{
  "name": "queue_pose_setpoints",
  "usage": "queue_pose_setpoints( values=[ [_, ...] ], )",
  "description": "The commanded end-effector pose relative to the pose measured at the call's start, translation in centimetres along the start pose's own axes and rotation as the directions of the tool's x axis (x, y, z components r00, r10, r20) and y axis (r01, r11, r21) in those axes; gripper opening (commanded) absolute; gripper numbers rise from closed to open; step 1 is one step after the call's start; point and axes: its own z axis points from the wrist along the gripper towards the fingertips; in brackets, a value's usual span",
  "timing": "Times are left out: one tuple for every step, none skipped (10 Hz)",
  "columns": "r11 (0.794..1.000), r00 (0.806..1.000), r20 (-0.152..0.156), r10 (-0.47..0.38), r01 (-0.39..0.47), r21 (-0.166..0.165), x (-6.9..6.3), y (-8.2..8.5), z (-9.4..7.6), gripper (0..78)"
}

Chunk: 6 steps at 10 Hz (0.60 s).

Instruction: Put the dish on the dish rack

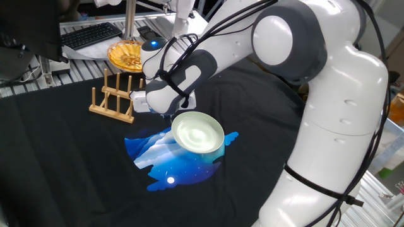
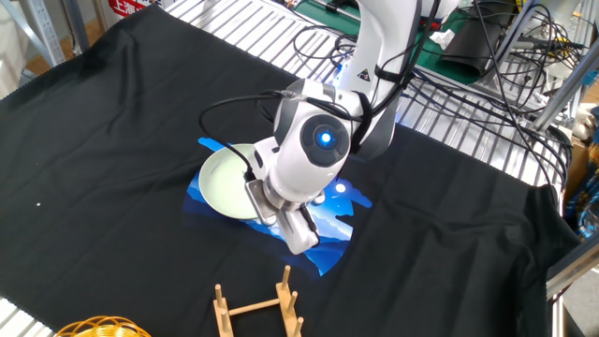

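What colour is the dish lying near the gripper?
The dish is pale mint-green, nearly white, and glossy; one fixed view shows it best.
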Motion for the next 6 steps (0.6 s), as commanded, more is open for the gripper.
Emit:
queue_pose_setpoints(
  values=[
    [1.000, 1.000, 0.004, 0.022, -0.022, -0.002, -0.05, -0.02, -0.09, 0.0],
    [1.000, 1.000, 0.004, 0.026, -0.026, -0.002, -0.05, -0.02, -0.09, 0.0],
    [1.000, 1.000, 0.008, 0.029, -0.029, -0.004, -0.05, -0.02, -0.09, 0.0],
    [0.999, 0.999, 0.012, 0.038, -0.038, -0.008, -0.05, -0.02, -0.09, 0.0],
    [0.999, 0.999, 0.012, 0.040, -0.040, -0.020, -0.05, -0.02, -0.09, 0.0],
    [0.998, 0.998, 0.002, 0.059, -0.058, -0.033, -0.05, -0.02, -0.09, 0.0]
  ],
)
